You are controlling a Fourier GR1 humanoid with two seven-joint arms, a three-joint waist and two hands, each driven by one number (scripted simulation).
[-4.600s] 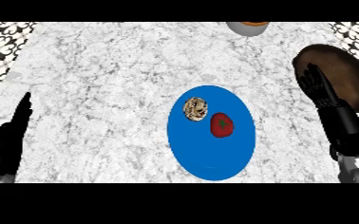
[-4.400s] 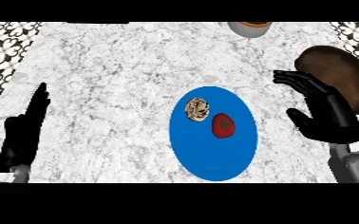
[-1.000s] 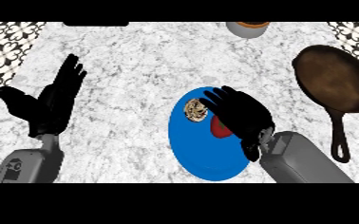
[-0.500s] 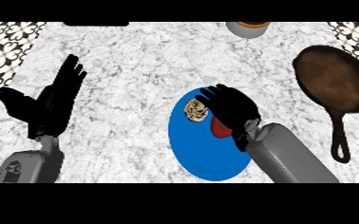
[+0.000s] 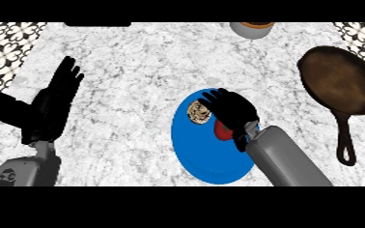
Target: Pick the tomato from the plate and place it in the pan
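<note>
On the blue plate (image 5: 196, 162), at 3 o'clock from its middle, the tomato (image 5: 222, 132) lies under my right hand (image 5: 232, 109), whose fingers are spread and hold nothing. It seems light, smooth and soft, so I would cup its round sides.

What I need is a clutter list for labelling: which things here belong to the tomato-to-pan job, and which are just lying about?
Job:
tomato
plate
pan
right hand, over the tomato

Lying about:
speckled disc on the plate
cup at the far edge
left hand, resting open at the left
</note>
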